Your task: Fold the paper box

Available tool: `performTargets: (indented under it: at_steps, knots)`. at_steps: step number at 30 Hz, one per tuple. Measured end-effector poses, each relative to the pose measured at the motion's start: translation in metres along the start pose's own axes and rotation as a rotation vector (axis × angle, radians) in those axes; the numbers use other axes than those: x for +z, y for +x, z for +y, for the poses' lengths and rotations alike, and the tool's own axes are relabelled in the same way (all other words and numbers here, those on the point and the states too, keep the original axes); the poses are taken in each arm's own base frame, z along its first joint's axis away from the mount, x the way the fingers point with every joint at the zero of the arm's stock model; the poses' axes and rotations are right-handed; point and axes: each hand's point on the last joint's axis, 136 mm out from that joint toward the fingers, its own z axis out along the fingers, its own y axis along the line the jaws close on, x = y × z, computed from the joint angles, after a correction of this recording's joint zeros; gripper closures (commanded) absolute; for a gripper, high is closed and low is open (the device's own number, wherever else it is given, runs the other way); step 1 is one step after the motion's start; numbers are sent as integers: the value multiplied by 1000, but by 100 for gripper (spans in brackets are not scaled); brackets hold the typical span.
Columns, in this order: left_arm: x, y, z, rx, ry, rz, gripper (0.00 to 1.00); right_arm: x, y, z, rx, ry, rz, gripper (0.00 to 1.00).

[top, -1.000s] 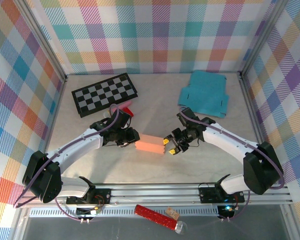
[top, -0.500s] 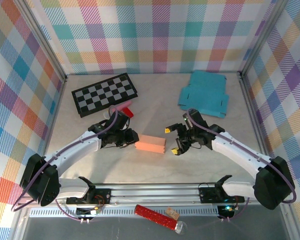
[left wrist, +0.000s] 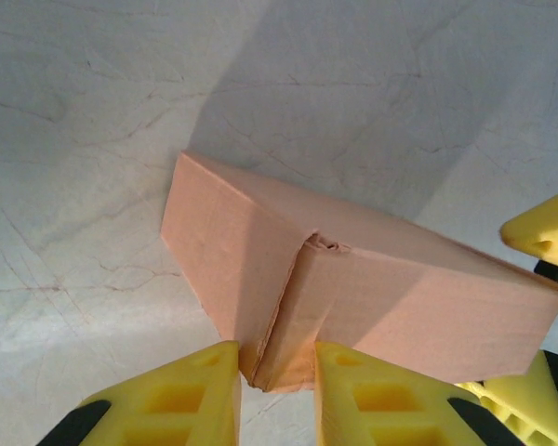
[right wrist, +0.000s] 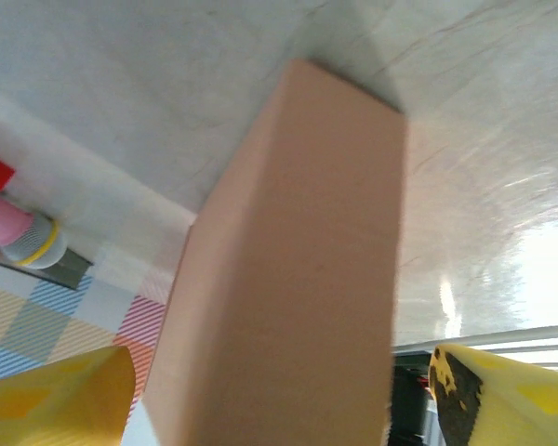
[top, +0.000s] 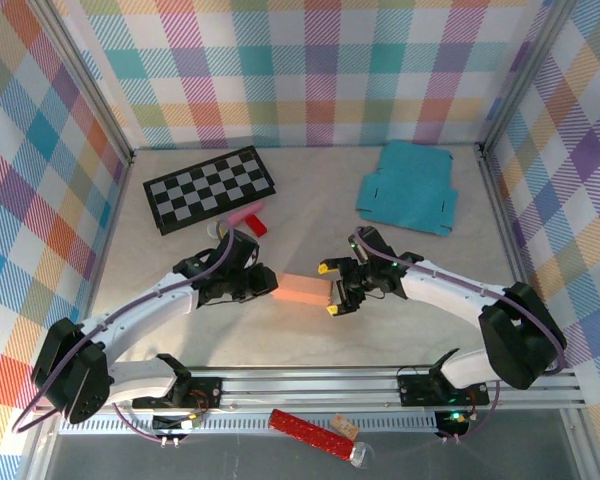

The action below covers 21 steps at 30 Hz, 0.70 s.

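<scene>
Paper box (top: 302,290), salmon-orange and already folded into a long closed block, lies on the pale desk (top: 310,200) near its middle, between the two arms, with its long side running left to right.

The left claw (top: 270,288) is at the box's left end. In the left wrist view its yellow fingers (left wrist: 195,390) stand narrow, pinching the near corner of that end, where two flaps meet along a seam with a small crumple at the top.

The right claw (top: 330,289) is at the box's right end, spread wide so that one finger sits on the far side and one on the near side. From the right wrist camera the box (right wrist: 288,279) runs away between the two fingers, and a gap shows beside the right-hand finger (right wrist: 502,400), so this claw is not gripping.

At the far left of the desk lies a black-and-white checkerboard (top: 210,188), with a pink and red object (top: 248,218) just near of it. A flat teal cardboard sheet (top: 408,188) lies at the far right, well apart from the box.
</scene>
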Motion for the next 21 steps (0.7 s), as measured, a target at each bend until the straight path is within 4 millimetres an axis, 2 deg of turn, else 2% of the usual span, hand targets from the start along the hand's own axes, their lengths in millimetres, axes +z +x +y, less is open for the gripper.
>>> performTargets:
  at_steps: [6,9,13,16,19,21]
  knots:
    - [-2,18,6,-10,2,24,76,1,3,-12,-31,47,33,25]
    - [1,27,19,-30,-41,51,76,5,2,-13,-53,56,39,30]
    - [4,37,32,-57,-89,86,76,20,-6,-26,-73,127,55,28]
    - [4,39,34,-63,-95,92,76,24,-11,-34,-95,163,56,29]
    - [4,40,35,-70,-101,94,74,20,-15,-33,-162,168,47,31]
    - [2,39,37,-76,-118,93,71,15,-16,-22,-267,149,38,30]
